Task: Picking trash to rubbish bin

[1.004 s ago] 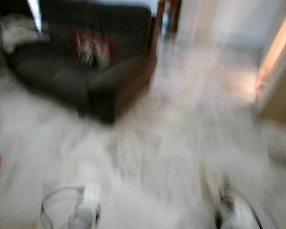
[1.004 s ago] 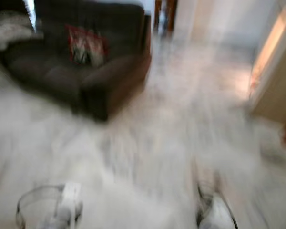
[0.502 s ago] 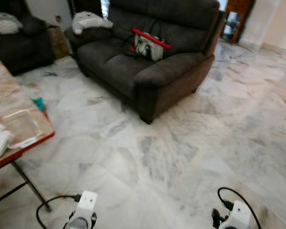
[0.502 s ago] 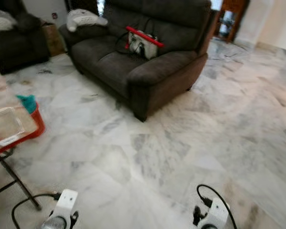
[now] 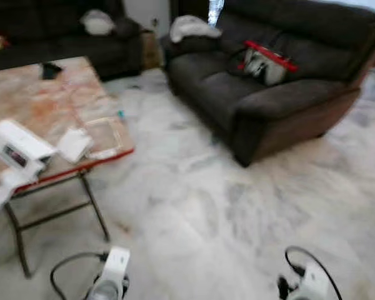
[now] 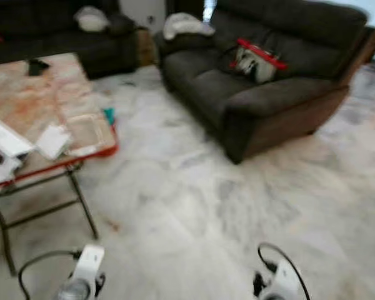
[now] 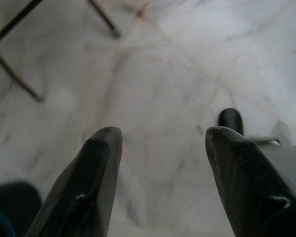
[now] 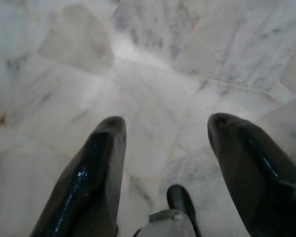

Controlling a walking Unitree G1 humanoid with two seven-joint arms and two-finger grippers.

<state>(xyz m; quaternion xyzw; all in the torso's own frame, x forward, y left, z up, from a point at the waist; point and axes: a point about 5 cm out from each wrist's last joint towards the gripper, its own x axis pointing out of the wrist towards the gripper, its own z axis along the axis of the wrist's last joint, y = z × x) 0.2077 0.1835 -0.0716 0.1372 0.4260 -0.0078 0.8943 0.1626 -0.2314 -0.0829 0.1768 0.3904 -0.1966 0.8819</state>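
Soft, even daylight fills the room, both head views are mildly motion-blurred, the dark grey fabric sofa (image 5: 281, 94) reads dim, and pale glare lies on the white marble floor (image 8: 153, 74).

We saw both forearms end in pale, silver-white wrist housings, rounded and blurred at the edges. A thin black cable (image 5: 67, 265) looped out from the left one, and another black cable (image 5: 312, 262) arched over the right. Up close, the left jaws (image 7: 160, 148) were two long matte-black fingers (image 7: 93, 182) with blunt, rounded tips, one carrying a small pale mark. The right jaws (image 8: 165, 143) looked the same shape, but their fingers (image 8: 89, 182) were glossier, catching streaks of light.
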